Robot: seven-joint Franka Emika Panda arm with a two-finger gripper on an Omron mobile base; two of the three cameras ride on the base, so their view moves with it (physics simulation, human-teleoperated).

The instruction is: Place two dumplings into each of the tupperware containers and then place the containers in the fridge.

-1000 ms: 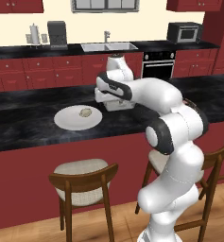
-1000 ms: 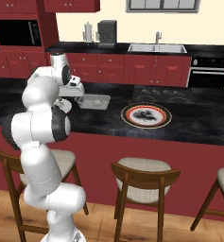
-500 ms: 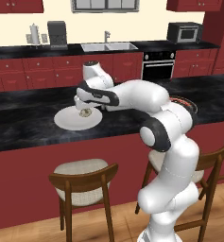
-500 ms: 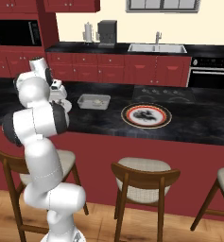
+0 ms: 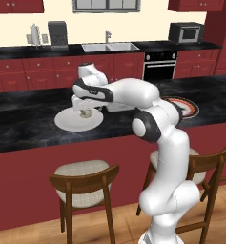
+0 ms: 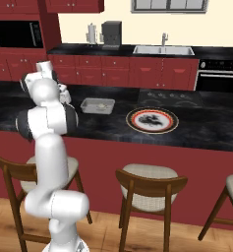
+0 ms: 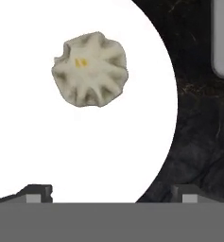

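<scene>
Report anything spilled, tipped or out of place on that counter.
Nothing stands out. One dumpling sits intact on the white plate, the tupperware container stands level, and the open tool hovers over the plate.

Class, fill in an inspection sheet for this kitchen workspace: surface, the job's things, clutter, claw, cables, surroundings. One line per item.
Surface: dark marbled counter, with stools in front.
Job's things: one dumpling lies on the round white plate; one tupperware container sits on the counter, apart from the plate, with something pale inside that is too small to name.
Clutter: a red-rimmed plate to the right of the container.
Claw: the claw hangs above the white plate, open and holding nothing, the dumpling ahead of its tips.
Cables: nothing seen.
Surroundings: dark red cabinets, sink, black oven, microwave.
</scene>
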